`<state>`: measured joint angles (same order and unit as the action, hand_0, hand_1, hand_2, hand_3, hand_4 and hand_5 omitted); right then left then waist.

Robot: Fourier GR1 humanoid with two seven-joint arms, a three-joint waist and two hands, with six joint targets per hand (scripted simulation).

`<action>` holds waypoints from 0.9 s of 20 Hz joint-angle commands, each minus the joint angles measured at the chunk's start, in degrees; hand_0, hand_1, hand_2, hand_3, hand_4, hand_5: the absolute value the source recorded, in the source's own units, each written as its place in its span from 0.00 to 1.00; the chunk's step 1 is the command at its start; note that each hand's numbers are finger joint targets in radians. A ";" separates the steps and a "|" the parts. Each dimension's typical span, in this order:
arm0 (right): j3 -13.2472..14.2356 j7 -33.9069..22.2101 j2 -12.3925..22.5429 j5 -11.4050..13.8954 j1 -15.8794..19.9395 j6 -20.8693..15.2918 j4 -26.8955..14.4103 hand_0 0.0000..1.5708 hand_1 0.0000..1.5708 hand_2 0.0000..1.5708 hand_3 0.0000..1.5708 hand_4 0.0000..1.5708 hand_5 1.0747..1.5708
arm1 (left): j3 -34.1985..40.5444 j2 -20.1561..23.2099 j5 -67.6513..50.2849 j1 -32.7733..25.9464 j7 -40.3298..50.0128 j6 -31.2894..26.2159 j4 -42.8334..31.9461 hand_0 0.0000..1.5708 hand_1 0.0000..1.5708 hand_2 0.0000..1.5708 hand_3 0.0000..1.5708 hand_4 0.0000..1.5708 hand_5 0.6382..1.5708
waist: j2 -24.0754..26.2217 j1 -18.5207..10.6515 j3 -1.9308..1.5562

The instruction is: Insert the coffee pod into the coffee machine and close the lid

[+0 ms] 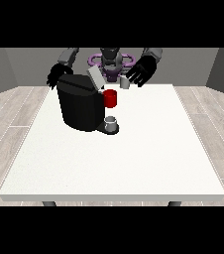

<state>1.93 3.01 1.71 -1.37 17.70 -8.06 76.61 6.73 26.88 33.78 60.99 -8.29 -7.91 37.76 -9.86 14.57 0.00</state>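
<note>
Coffee machine (79,106), lid (95,77) up, on white table (134,158)

Grey walls (15,69), pale plank floor (10,124), white table (114,168).

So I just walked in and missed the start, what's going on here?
A robot stands behind a white table with a black coffee machine on it, its lid up. The hand at the view's right is beside a small grey pod. The hand at the view's left is behind the machine. A grey cup sits on the machine's tray.
</note>
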 commanded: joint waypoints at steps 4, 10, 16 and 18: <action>-1.15 -0.73 -0.29 1.12 -1.10 -0.62 1.50 0.00 0.00 0.00 0.00 0.33 1.00 | -0.31 -2.70 0.92 2.03 2.18 1.61 -0.16 0.82 0.82 0.85 0.81 0.33 1.00 | -0.18 1.99 -0.02; -0.51 -0.25 0.65 0.30 -0.21 0.46 2.97 0.00 0.00 0.00 0.00 0.33 1.00 | 1.19 0.27 0.99 5.72 3.05 -0.05 -1.70 0.81 0.81 0.83 0.79 0.31 1.00 | -2.33 3.94 -0.01; 0.06 0.85 0.11 0.41 -0.43 -0.48 2.01 0.00 0.00 0.00 0.00 0.34 1.00 | -0.53 -2.40 2.44 4.59 2.39 0.89 -1.46 0.82 0.82 0.84 0.78 0.32 1.00 | -3.03 2.45 -0.02; 0.79 1.31 1.24 -0.52 0.25 1.02 2.05 0.00 0.00 0.00 0.00 0.32 1.00 | -0.09 -1.10 2.80 4.60 0.70 2.09 -1.44 0.84 0.84 0.85 0.79 0.32 1.00 | -5.28 2.43 -0.01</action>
<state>2.55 3.52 2.61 -1.58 18.10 -7.73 78.64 7.00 26.31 35.71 66.16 -6.47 -7.52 36.20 -13.84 17.22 -0.01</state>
